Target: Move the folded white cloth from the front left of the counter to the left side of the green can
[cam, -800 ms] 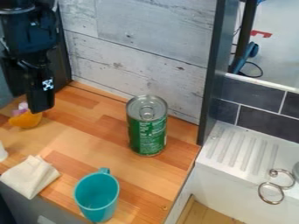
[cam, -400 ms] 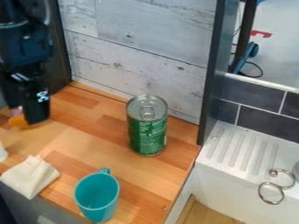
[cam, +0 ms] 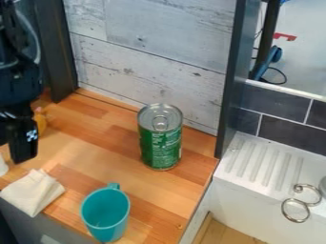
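Gripper [cam: 20, 153] hangs at the left edge of the camera view, over the bench [cam: 137, 188] (how far its jaws stand apart, or what they hold, I cannot tell). Just beside it are 1 orange item [cam: 41, 122], partly hidden, and 1 cream cloth [cam: 33, 193] near the bench's front edge. 1 teal mug [cam: 105, 212] and 1 green can [cam: 161, 145] stand upright farther right, apart. 2 metal rings [cam: 295, 210] hang at the white sink [cam: 255, 198].
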`<state>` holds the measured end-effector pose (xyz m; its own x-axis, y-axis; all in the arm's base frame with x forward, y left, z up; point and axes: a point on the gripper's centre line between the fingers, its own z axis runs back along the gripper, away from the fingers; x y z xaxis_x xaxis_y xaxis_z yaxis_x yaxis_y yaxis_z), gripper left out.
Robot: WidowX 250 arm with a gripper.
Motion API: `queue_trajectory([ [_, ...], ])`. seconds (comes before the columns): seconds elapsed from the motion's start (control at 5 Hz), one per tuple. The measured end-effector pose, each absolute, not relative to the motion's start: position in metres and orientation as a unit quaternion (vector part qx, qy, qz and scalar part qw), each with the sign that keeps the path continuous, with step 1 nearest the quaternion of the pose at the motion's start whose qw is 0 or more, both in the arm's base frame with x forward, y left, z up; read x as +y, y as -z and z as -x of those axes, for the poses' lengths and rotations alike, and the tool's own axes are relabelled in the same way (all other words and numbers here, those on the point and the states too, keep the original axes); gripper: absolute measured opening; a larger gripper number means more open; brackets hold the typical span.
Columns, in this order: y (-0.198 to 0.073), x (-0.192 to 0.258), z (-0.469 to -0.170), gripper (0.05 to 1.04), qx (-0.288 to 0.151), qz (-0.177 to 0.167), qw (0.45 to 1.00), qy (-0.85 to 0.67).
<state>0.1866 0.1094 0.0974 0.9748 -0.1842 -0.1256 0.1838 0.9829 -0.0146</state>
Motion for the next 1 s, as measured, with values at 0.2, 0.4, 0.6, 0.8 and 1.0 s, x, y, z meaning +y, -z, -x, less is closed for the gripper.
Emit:
queue_trajectory([
  [0.2, -0.080, 0.115, -0.184, 1.001, 0.064, -0.023, 0.994, 0.082],
  [0.4, -0.055, 0.115, -0.184, 1.001, 0.088, -0.010, 0.992, 0.090],
  [0.6, -0.044, 0.116, -0.183, 1.001, 0.102, -0.004, 0.991, 0.090],
  [0.8, -0.034, 0.124, -0.181, 1.001, 0.096, -0.006, 0.992, 0.081],
  [1.0, -0.019, 0.126, -0.183, 1.001, 0.098, -0.001, 0.992, 0.085],
])
